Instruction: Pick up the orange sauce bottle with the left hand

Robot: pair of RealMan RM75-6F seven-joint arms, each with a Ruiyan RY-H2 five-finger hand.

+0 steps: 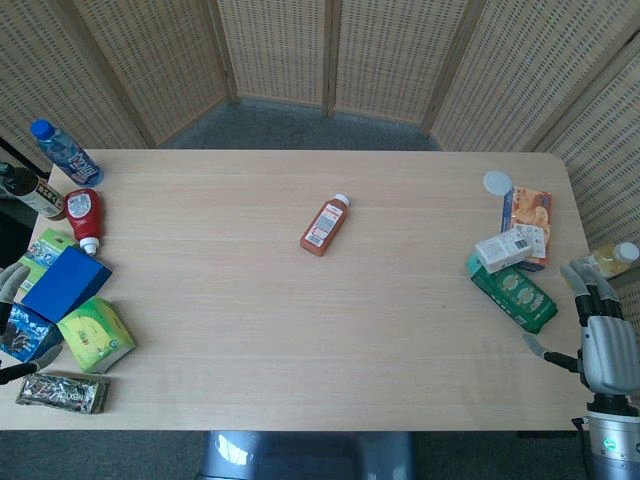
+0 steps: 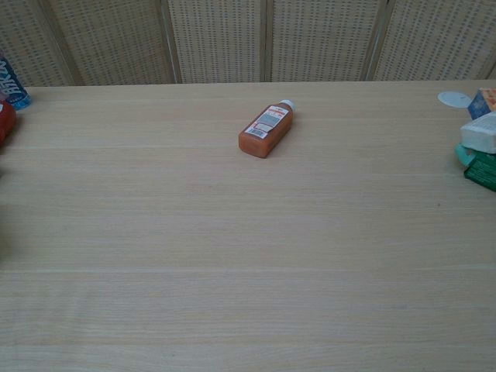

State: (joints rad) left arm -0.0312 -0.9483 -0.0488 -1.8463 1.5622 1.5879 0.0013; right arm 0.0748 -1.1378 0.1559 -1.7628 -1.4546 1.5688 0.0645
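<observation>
Orange sauce bottle (image 1: 325,226) lies flat, centre of counter (image 1: 300,340). Left hand (image 1: 12,300) at far left edge, fingers released, grasping nothing. Best reach across and close around the bottle's body, across its length.

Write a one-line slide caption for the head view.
Orange sauce bottle lies alone mid-table; left hand and right hand wait at opposite edges.

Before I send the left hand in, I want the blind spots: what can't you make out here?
- Left hand: head view shows only fingers at the left edge, above boxes; open and empty. Absent from chest view.
- Orange sauce bottle: label print too small in both views.
- Right hand: absent from chest view.
</observation>
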